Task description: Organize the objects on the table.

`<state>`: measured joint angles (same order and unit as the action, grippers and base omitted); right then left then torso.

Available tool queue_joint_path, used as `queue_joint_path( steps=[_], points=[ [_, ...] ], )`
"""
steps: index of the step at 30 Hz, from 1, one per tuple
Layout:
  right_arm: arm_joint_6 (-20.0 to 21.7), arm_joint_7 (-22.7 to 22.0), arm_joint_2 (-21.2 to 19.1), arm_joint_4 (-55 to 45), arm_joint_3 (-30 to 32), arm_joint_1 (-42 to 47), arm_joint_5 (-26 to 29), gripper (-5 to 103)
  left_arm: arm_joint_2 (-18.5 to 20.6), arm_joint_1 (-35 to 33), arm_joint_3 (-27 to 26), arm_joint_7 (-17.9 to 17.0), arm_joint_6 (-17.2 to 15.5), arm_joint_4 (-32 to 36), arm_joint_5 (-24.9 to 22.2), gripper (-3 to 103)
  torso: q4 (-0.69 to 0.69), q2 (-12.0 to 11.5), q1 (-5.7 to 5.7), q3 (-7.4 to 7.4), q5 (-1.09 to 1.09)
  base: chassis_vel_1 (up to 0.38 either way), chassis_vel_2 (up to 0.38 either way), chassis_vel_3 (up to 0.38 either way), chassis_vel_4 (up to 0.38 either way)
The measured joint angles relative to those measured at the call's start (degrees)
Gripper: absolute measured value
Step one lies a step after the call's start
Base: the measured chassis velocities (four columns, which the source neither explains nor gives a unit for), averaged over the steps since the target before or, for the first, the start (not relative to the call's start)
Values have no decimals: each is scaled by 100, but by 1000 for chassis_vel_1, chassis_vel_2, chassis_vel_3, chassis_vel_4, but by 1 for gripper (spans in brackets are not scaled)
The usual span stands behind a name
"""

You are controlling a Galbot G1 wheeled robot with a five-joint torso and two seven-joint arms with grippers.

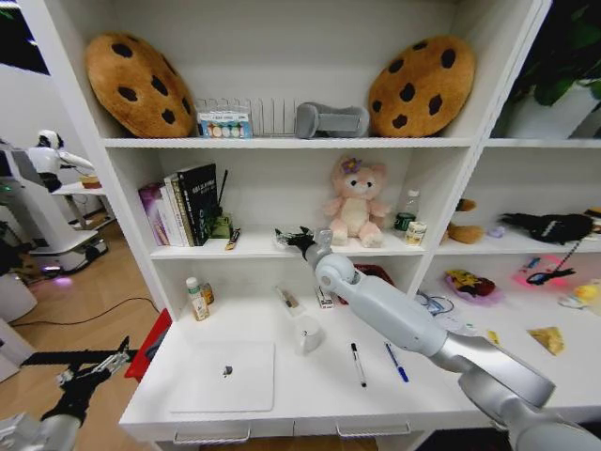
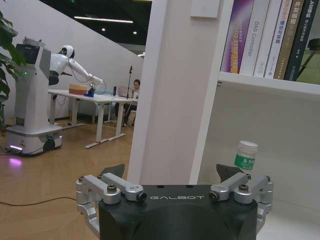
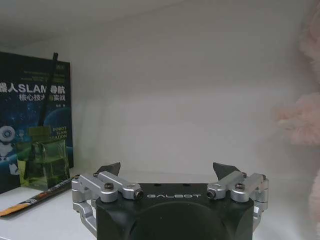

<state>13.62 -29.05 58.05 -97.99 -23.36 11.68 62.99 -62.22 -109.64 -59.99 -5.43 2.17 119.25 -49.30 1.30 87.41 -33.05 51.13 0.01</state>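
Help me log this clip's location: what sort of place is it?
Probably a robotics lab or office with a staged home-style desk. A white desk sits under shelves of books and plush toys, while another white robot works at a table beyond.

Right gripper (image 1: 293, 239) raised, open; left gripper (image 1: 94, 368) low, apparently open.

white desk (image 1: 319, 390), laptop (image 1: 225, 376), two pens (image 1: 358, 364)

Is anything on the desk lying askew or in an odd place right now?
Yes. The black pen and blue pen lie loose on the desk. The right gripper is open at the shelf; the left gripper, open, hangs beside the desk.
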Motion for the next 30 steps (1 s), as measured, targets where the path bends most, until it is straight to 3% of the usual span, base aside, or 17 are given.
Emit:
queue_joint_path(
  steps=[9, 11, 15, 17, 21, 23, 27, 30],
  points=[
    [140, -73, -552, -1046, 839, 941, -346, 100, 0, 0, 0, 0, 0, 0, 0, 100, 0, 0, 0, -1, 0, 0, 0, 0, 0],
    [127, 25, -887, -1538, 1307, 1545, -560, 100, 0, 0, 0, 0, 0, 0, 0, 100, 1, -1, 0, 0, 1, 0, 0, 0, 0],
    [96, 100, -1148, -2035, 1753, 2013, -654, 100, 0, 0, 1, 0, 0, 0, 0, 100, 1, 0, -1, -1, 2, 0, 0, 0, 0],
    [26, 226, -1449, -2578, 2415, 2646, -836, 100, 0, 0, 0, 0, 0, 0, 0, 100, 0, 0, 0, -1, -1, 0, 0, 0, 0],
    [-44, 338, -1715, -2971, 2980, 3343, -981, 100, 0, 0, 0, 0, 1, 0, 0, 100, 1, 0, 0, -1, 2, 0, 0, 0, 0],
    [-108, 374, -1915, -3287, 3555, 4019, -1065, 100, 0, 0, 0, 0, 0, 0, 0, 100, 3, 0, 0, -2, 0, 0, 0, 0, 0],
    [-156, 309, -2012, -3636, 4114, 4637, -1108, 100, 1, 0, 0, 0, 1, 0, 0, 100, 0, 0, 0, -1, 1, 0, 0, 0, 0],
    [-177, 246, -1843, -3852, 4576, 5350, -1307, 100, 0, 0, 0, 0, 0, 0, 0, 100, -1, 1, 0, -1, -1, 0, 0, 0, 0]
  ],
)
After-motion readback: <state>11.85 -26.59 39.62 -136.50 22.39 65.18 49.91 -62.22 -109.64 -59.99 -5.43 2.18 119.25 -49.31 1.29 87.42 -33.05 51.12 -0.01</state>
